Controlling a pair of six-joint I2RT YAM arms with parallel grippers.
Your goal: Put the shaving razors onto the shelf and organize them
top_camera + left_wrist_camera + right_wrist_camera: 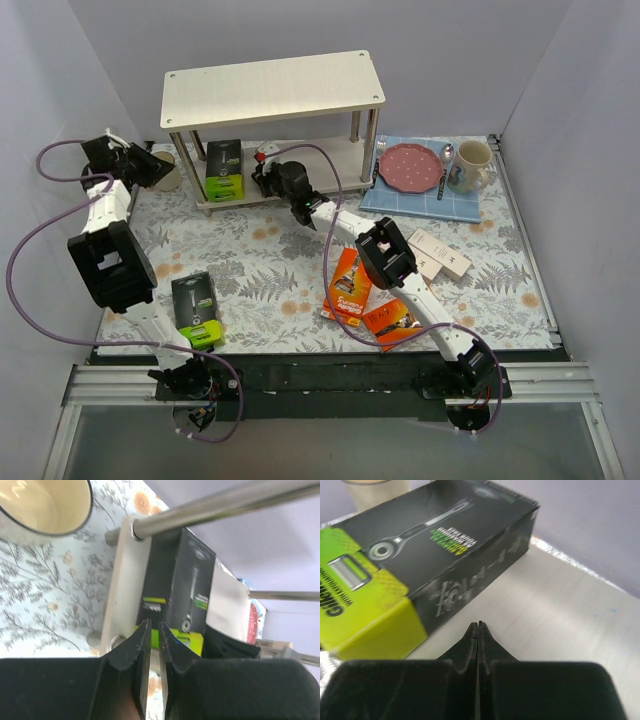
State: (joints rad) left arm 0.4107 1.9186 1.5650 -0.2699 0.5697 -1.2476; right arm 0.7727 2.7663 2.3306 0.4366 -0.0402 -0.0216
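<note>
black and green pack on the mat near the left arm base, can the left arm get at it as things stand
Probably yes: the black-and-green pack lies flat with nothing on or against it, beside the left arm's base. The left gripper is up by the shelf, empty, so it must swing back.

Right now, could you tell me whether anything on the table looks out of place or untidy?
Yes: the two orange razor packs lie overlapping and skewed near the right arm, and the white boxes sit angled beside them. Only one black-and-green pack stands on the shelf.

Walls [470, 60]: plain pale lavender, enclosing three sides. Desk [270, 260]: fern-and-flower patterned cover. Near edge: black strip [330, 375], metal rails [560, 385]. Light even.
</note>
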